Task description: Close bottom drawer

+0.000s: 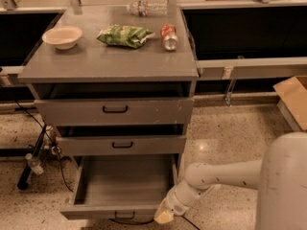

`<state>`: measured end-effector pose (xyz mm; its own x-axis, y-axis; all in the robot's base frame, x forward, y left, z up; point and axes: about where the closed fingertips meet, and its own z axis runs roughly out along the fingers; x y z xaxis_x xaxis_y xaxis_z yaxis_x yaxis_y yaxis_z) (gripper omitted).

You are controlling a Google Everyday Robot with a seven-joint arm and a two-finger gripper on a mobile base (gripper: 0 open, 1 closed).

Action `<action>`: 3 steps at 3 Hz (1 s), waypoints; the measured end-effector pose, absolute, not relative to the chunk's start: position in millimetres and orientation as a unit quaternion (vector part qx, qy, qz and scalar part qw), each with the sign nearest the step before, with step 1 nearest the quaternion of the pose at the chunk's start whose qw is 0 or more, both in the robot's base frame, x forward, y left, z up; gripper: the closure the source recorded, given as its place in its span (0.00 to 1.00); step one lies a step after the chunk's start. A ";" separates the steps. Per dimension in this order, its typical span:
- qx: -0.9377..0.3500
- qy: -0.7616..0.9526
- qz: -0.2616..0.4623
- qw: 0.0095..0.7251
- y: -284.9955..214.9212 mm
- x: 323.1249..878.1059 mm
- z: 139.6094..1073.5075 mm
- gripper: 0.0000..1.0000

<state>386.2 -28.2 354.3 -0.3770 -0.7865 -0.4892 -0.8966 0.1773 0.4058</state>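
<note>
The bottom drawer [122, 183] is a wide grey metal tray pulled far out of the grey cabinet [110, 63], low in the camera view. Its inside looks empty. Its short front panel [108, 211] carries a small black handle [124, 216] at the frame's lower edge. My gripper [164, 216] is at the end of the white arm that reaches in from the right. It sits at the right end of the drawer's front panel, at or just beside the corner. The two drawers above [115, 110] are partly open.
On the cabinet top lie a beige bowl [62, 36], a green snack bag [125, 35], a red can [168, 36] and a clear water bottle [147, 7]. Cables and a black stand [33, 159] are on the floor at left. A cardboard box [293, 99] is at right.
</note>
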 end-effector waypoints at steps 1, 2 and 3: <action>-0.544 0.768 0.326 0.096 -24.7 403.6 294.8 1.00; -0.516 0.781 0.341 0.091 -19.6 414.9 220.7 1.00; -0.514 0.781 0.342 0.091 -19.6 415.5 216.4 1.00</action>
<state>415.5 -19.6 216.4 -0.4549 -0.7410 -0.4939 -0.8658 0.2381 0.4401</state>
